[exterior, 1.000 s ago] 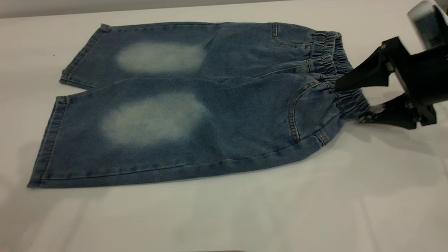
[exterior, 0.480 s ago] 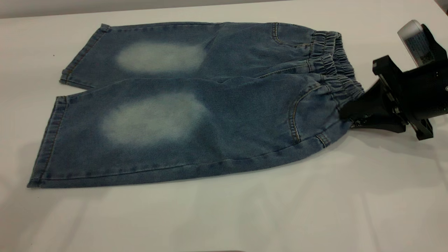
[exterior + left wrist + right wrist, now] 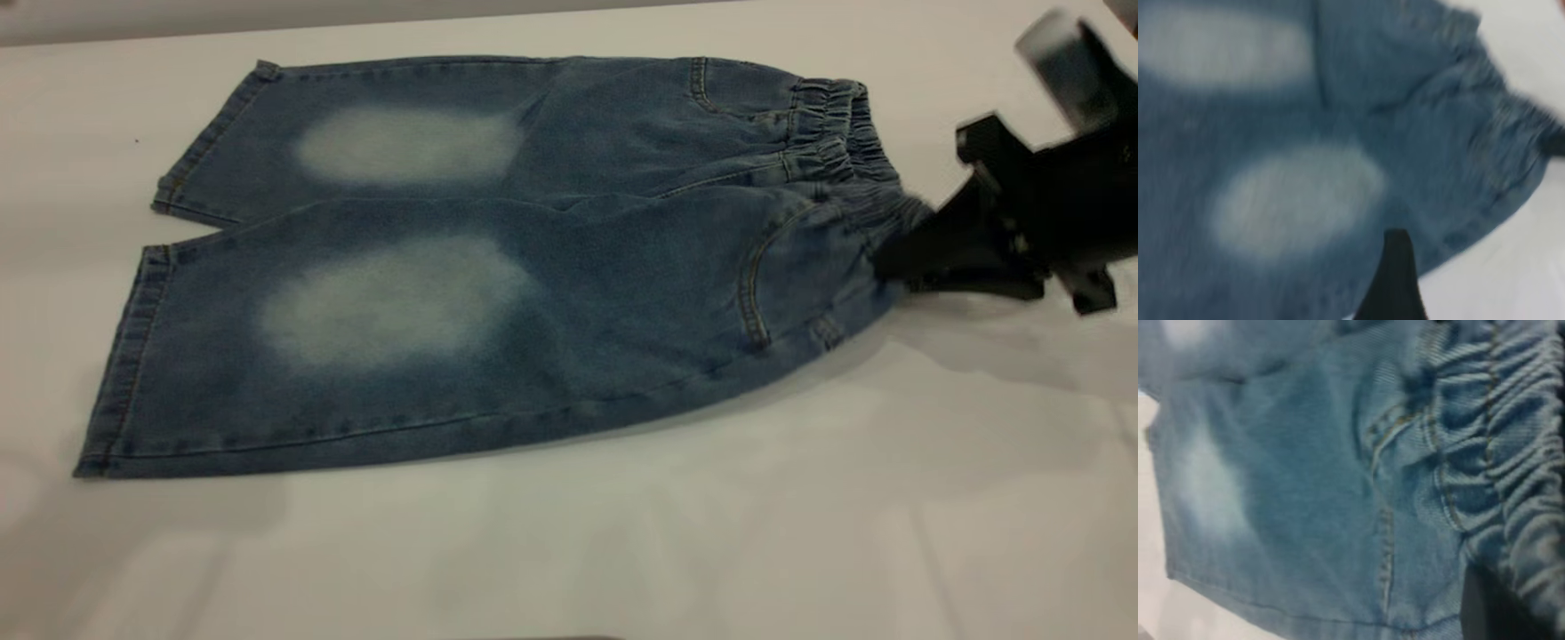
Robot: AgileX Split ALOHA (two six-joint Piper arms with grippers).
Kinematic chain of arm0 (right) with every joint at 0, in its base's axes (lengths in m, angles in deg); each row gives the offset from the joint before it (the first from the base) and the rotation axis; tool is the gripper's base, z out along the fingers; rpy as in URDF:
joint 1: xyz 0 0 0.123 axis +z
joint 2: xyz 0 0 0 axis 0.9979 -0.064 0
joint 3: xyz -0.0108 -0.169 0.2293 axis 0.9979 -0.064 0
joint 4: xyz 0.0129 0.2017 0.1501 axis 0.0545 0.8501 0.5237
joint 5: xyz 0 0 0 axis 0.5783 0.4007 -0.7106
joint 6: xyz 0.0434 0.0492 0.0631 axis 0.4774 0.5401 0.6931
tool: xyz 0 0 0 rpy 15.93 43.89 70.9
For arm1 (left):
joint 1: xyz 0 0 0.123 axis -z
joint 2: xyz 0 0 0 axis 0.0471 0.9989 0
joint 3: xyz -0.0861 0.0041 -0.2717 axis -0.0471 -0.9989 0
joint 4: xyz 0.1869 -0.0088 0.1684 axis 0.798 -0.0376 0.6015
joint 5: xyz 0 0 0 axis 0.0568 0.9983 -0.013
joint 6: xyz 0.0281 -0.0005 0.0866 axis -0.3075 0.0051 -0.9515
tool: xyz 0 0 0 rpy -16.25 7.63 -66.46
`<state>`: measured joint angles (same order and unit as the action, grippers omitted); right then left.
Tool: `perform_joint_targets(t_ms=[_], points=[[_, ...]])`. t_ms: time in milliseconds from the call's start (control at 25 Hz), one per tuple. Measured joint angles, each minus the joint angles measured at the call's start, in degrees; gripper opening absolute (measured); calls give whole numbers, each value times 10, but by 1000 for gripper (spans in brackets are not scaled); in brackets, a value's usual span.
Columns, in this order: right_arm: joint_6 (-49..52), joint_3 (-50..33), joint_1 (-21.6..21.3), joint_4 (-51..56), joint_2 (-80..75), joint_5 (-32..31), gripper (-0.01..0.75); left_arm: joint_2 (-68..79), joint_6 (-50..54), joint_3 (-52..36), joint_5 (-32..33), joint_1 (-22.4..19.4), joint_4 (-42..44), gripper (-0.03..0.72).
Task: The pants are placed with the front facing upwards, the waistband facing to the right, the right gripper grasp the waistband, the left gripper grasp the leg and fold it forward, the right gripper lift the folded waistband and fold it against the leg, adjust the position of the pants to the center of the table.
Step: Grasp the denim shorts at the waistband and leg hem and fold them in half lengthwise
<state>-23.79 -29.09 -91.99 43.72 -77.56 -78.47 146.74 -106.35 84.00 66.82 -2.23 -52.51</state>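
Observation:
The blue denim pants (image 3: 498, 267) lie front up on the white table (image 3: 622, 551), legs to the left and the ruched waistband (image 3: 845, 151) to the right. My right gripper (image 3: 893, 267) is shut on the waistband's near corner and holds it slightly off the table. In the right wrist view the puckered waistband (image 3: 1511, 453) fills the right side of the frame beside a dark finger (image 3: 1485, 607). Only one blunt dark fingertip (image 3: 1395, 267) of my left gripper shows, hovering over the near leg's edge by a faded patch (image 3: 1298, 200). The left gripper is out of the exterior view.
Bare white tabletop surrounds the pants, with a wide stretch in front (image 3: 569, 569) and a narrower strip behind (image 3: 533, 31). The two leg hems (image 3: 124, 356) lie near the left side.
My right gripper went from open around the waistband's near corner to shut on it, then rose a little, pulling that corner and the near side seam upward.

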Motion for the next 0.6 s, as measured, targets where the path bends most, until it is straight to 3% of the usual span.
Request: perform_joint_targets(t_ms=[440, 600], points=[[18, 0, 0, -34, 28, -1, 42, 141, 110, -43, -39, 0, 125, 569], [19, 0, 0, -35, 28, -1, 42, 197, 136, -44, -100, 0, 145, 569]])
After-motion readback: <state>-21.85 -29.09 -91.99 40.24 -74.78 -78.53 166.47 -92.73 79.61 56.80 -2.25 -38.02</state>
